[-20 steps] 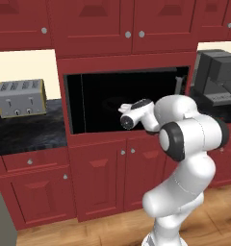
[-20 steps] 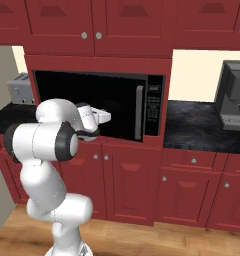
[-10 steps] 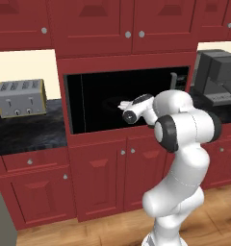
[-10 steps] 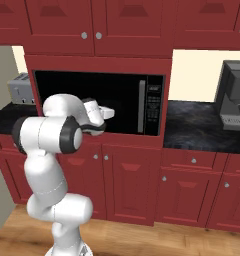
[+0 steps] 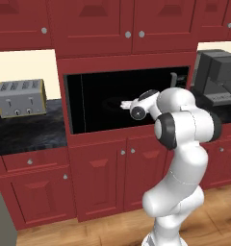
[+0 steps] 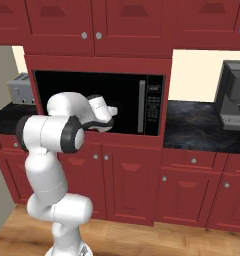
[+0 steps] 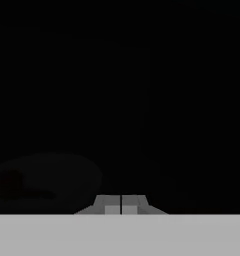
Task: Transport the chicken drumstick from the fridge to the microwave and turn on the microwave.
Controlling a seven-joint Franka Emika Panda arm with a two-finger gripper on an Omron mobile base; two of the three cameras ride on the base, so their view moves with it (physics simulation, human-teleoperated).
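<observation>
- One microwave (image 6: 99,102), black and wide, set under the red cupboards (image 5: 132,24).
- One toaster (image 5: 20,97) on the dark bench (image 5: 26,132) to the left; one coffee machine (image 5: 218,77) to the right.
- One hand (image 5: 123,104), fingers (image 7: 112,204) pressed together, holding nothing.
- Reaching further right across the dark glass than a moment ago.
- A faint round shape with a dim reddish blob low in the dark; too dark to tell if drumstick.
- Arm (image 5: 185,129) covering the microwave's right side.

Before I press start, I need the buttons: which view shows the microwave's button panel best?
The right base view: the button panel faces the camera, right of the handle. In the left base view the arm covers that end. The hand view is too dark.
</observation>
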